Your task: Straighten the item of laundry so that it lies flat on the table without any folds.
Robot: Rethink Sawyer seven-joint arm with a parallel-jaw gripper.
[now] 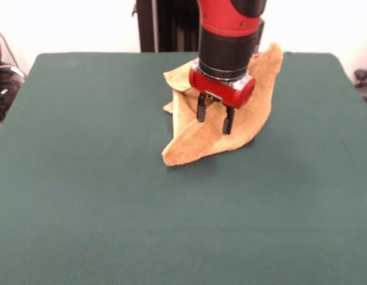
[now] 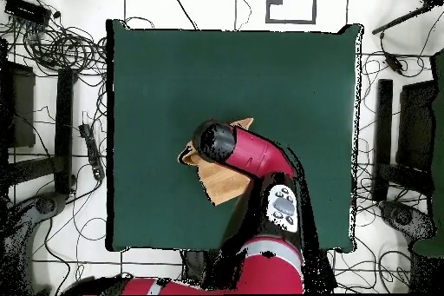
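dark green cloth-topped table (image 1: 82, 196) is bare up front. orange-yellow terry towel (image 1: 195, 145) lies folded and rumpled toward its far side. my red-and-black gripper (image 1: 214, 120) hangs above it, fingers parted, holding nothing.

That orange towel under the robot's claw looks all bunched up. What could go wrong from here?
The towel lies folded over itself, so the open gripper just above it might pinch two layers at once and drag the fold along rather than open it. The towel also sits near the table edge on the robot's side, so a pull that way could slide part of it off. From overhead the arm hides most of it.
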